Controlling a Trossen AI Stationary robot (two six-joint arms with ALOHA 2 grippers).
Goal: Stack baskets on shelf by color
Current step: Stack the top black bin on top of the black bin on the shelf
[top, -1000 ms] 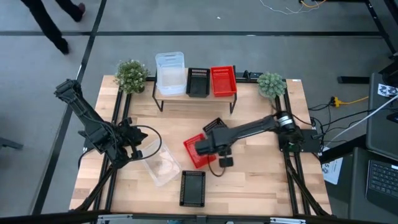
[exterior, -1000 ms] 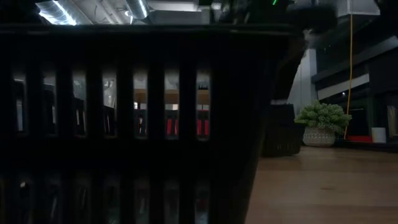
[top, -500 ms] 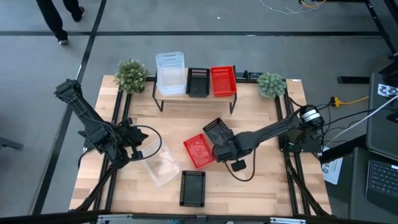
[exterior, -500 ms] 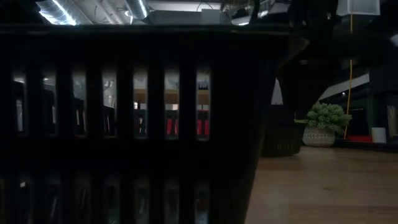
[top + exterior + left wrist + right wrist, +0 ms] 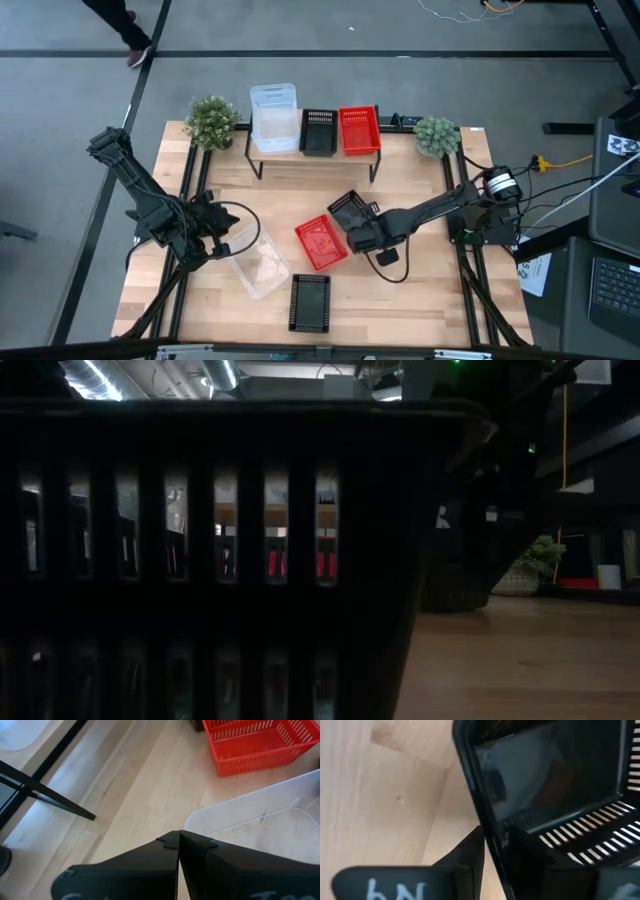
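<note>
From above we see even, soft light on the table (image 5: 400,300), while our low view is dim, blocked by a backlit black basket (image 5: 220,560) under glaring ceiling lamps.

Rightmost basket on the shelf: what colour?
Red basket, mesh-walled; the high view shows it best.

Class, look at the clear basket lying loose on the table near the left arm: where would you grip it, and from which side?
Grip the clear basket by its thin rim, on the wall nearest the left gripper. It sits upright with its mouth open, so one finger could probably slip inside and one outside, coming from above.
</note>
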